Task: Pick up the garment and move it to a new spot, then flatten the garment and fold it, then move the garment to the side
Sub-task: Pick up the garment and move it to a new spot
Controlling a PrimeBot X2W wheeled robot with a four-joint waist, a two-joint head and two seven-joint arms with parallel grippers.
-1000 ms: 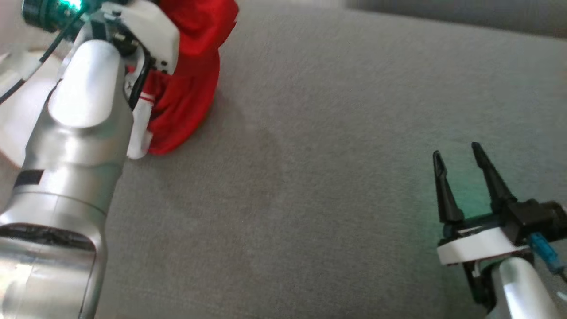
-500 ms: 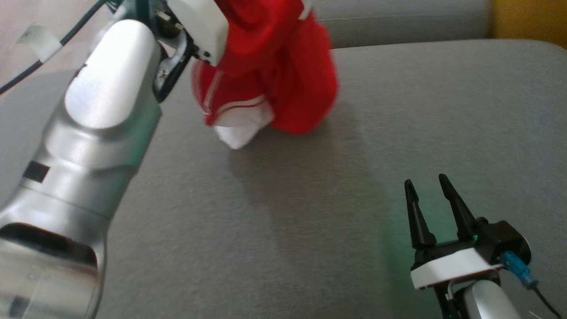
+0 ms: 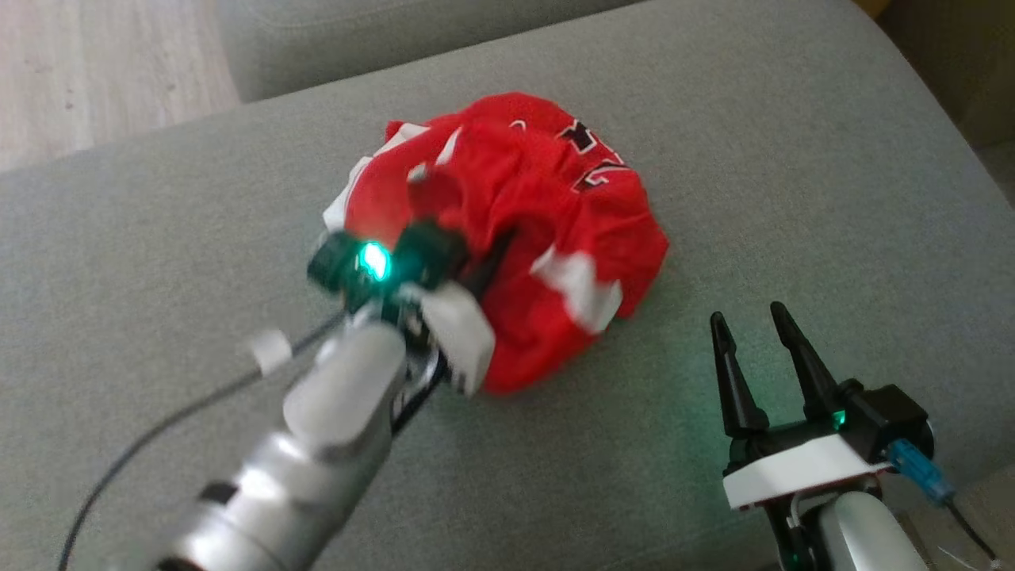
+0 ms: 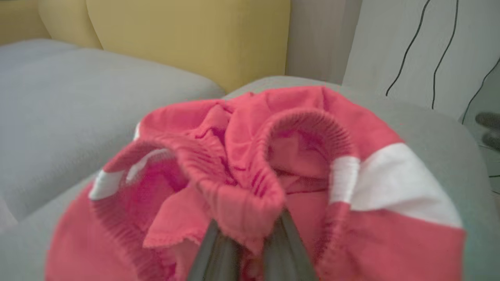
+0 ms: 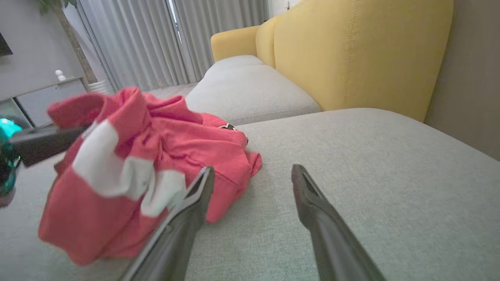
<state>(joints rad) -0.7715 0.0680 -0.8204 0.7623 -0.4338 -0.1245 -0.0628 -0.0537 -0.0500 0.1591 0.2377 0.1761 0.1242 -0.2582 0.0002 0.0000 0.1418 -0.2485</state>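
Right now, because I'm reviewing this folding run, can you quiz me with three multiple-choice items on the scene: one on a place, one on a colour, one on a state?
1. Where does the garment lie?
A. on the grey cushion
B. on the floor
C. over the backrest

2. What is its main colour?
A. blue
B. red
C. green

3. How is the right gripper?
A. shut on the garment
B. shut, empty
C. open, empty

Answers:
1 A, it is heaped on the cushion in the head view.
2 B, it is red cloth with white patches.
3 C, its fingers stand apart with nothing between them.
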